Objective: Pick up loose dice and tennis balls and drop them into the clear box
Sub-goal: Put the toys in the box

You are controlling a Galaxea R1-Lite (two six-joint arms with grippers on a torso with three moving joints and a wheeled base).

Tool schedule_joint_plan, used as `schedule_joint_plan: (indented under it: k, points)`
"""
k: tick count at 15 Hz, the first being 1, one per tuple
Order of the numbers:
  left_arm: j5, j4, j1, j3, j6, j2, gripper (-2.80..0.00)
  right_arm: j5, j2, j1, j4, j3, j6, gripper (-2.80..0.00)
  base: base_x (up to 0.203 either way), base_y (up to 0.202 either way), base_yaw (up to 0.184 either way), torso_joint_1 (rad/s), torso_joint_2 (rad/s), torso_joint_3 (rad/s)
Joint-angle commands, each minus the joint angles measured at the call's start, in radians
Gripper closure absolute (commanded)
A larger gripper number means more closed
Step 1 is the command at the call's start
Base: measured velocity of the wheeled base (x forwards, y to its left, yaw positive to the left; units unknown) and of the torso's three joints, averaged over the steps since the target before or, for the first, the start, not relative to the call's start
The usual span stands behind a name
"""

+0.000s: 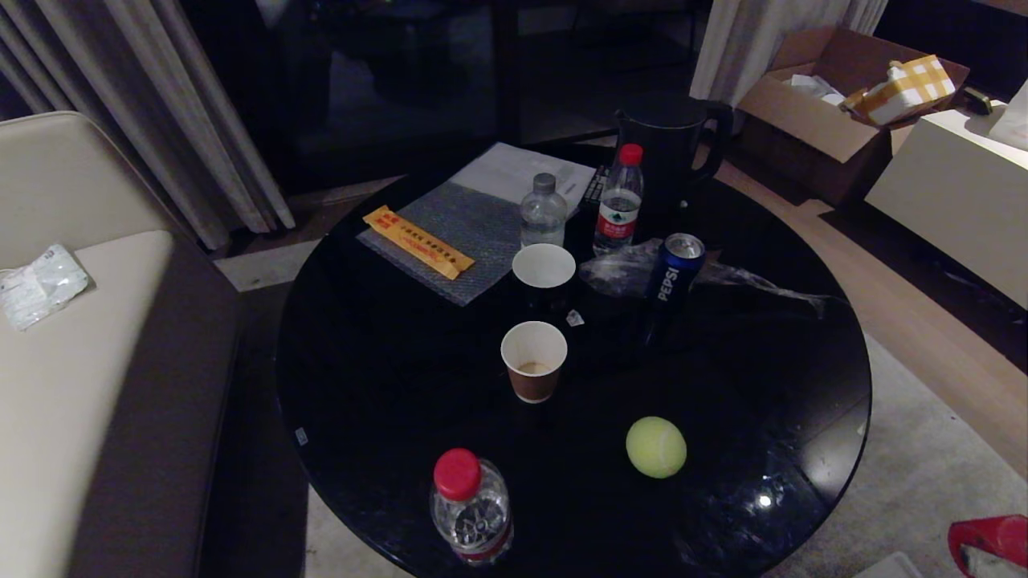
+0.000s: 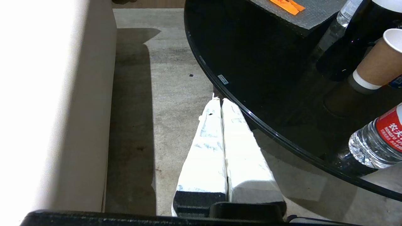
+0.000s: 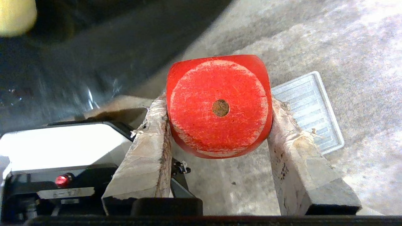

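- The right gripper clamps its two wrapped fingers on the red die, one on each side; the die sits above the carpet, off the desk.
- The red die is a chunky cube with rounded corners; the face toward the wrist camera is scuffed pale in a broad circle and bears one brown dot at its middle.
- On the carpet beyond the die lies a flat ribbed translucent lid, partly hidden by the right finger.
- One tennis ball, fuzzy and yellow-green, rests on the near right part of the round black desk, well apart from the brown paper cup at the middle.
- Open desk surface lies all round the ball; the desk's curved rim is near it on the right and near sides.
- A red-capped water bottle stands close to the near edge, left of the ball.
- Farther back stand a white cup, a Pepsi can, two more bottles and a dark kettle.
- The left gripper hangs over the carpet beside the desk's left rim, its fingers pressed together and holding nothing.
- A cream sofa borders the carpet strip on the left.
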Motion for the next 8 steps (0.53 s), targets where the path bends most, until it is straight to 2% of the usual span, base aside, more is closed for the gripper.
schedule_joint_plan:
  k: [1,6,8]
  points:
    - [0.001,0.000,-0.001,0.002,-0.001,0.002,0.00,0.018,-0.318,-0.028,0.014,0.106,-0.003,0.00,0.000,0.000,0.000,0.000,0.00,0.000]
    - [0.001,0.000,0.001,0.002,-0.001,0.002,0.00,0.099,-0.691,-0.053,0.088,0.176,-0.027,0.00,0.000,0.000,0.000,0.000,0.00,0.000]
    - [0.001,0.000,0.000,0.002,-0.001,0.002,0.00,0.108,-0.727,-0.057,0.094,0.182,-0.031,0.00,0.000,0.000,0.000,0.000,0.00,0.000]
